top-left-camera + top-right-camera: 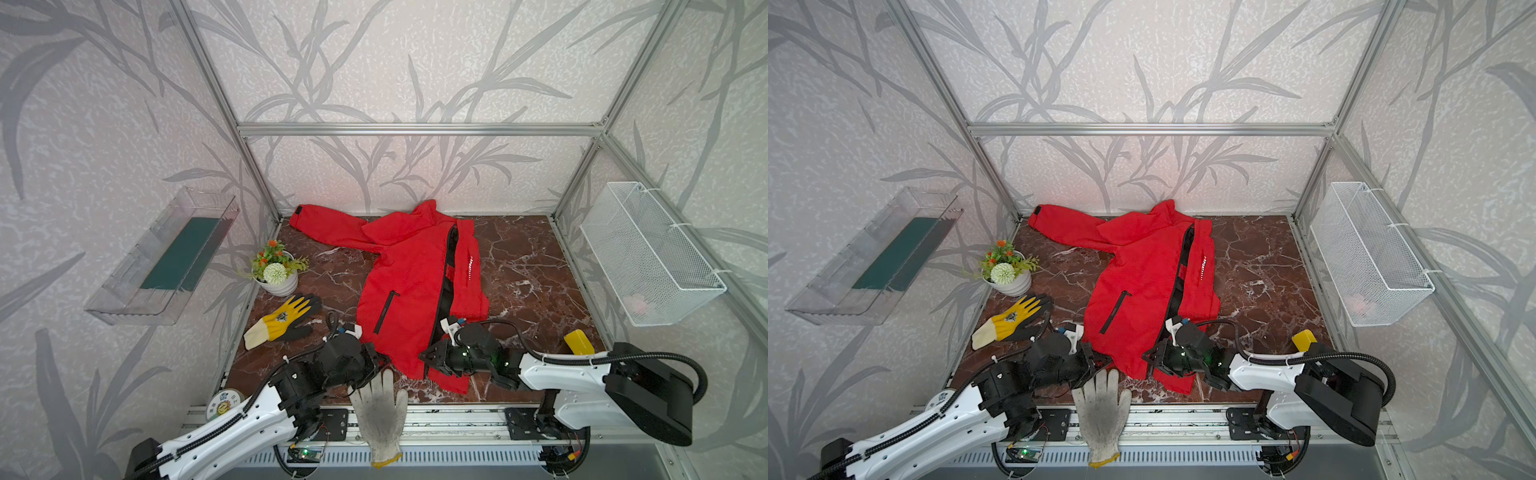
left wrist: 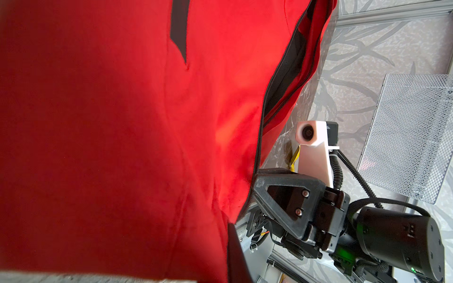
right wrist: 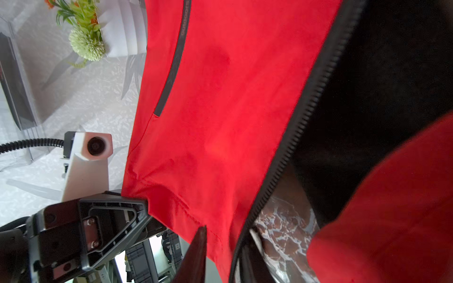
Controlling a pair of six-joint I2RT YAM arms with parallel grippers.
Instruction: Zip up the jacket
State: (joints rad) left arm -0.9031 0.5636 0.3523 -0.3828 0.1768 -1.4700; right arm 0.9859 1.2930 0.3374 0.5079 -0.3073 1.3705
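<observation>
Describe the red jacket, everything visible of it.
The jacket is bright red, thin smooth fabric with black lining, lying front up on the marble table, collar at the far end. Its black front zipper is open; a black pocket zipper and white lettering show. One sleeve stretches left. The left hand pinches the hem; the right hand is at the zipper's bottom end.

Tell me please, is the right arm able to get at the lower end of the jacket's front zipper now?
Probably yes. The right pincer sits at the jacket's lower hem, close by the open front zipper; nothing covers that edge. The white glove lies beside the hem, not on it.
</observation>
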